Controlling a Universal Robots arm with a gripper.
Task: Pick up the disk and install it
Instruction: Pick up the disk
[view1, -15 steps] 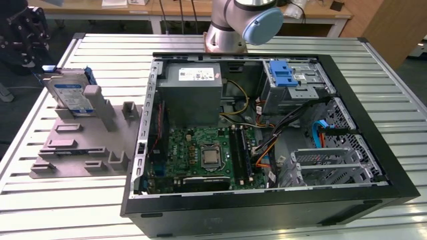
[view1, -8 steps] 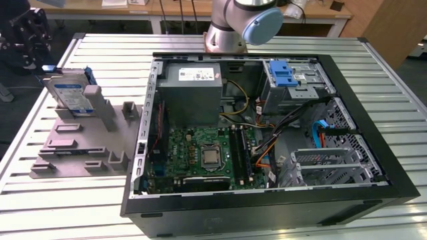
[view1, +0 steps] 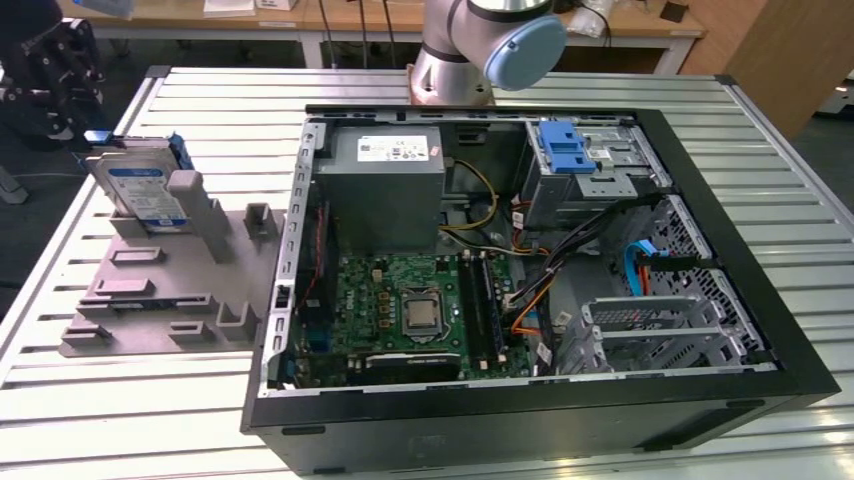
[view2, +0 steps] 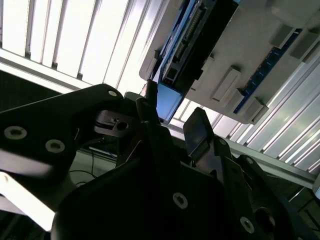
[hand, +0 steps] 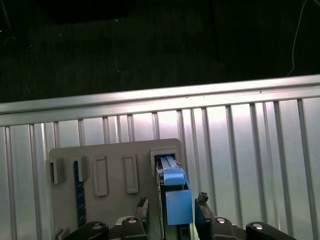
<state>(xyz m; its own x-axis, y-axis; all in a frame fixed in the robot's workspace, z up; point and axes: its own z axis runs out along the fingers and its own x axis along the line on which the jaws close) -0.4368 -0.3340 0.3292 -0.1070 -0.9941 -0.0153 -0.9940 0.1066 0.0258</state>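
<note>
**Claw (hand: 172, 199) loose around the disk (view1: 140, 190)**

One arm (view1: 467, 50) rises at twelve o'clock from one computer case (view1: 787, 330). The claw is released, with its two fingers (hand: 201, 200) spread on either side of the one disk. The disk stands upright in one grey holder (view1: 160, 290) on the worktop (view1: 134, 420), at ten o'clock from the case.

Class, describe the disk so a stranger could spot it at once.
Start at the open computer case on the slatted metal table; beside it, on the exterior view's left, lies a grey moulded holder. The disk stands on edge at the holder's far end. It alone is silver with a white-and-blue label and blue frame.
</note>
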